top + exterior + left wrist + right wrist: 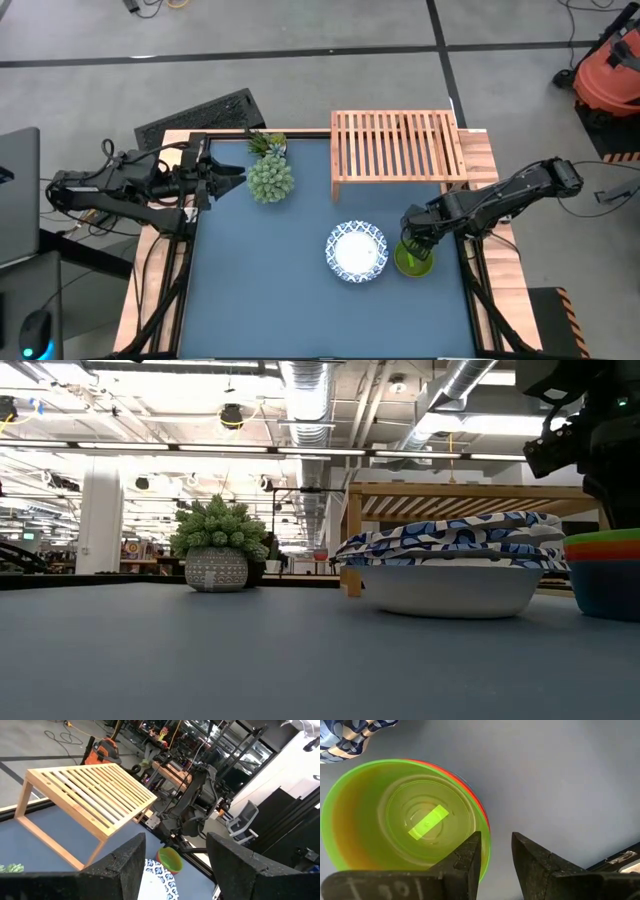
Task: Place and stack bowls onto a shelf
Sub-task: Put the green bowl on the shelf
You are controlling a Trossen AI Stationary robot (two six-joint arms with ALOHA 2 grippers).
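1. While the left end effector (175, 870) waits open at the tabletop's (260, 290) left edge, the right end effector (496, 851) straddles the lime green bowl's (395, 815) rim, fingers partly parted.
2. That bowl tops the nested stack beside the white patterned bowls (356, 251), before the shelf (397, 146).

A large open industrial lab or workshop hall. Exposed silver ducts (320, 400) and strip lights run along a high ceiling above a white column (100, 520). The floor (300, 40) is bare grey concrete with cables; an orange shop vacuum (608, 70) and an office chair (245, 822) stand nearby.
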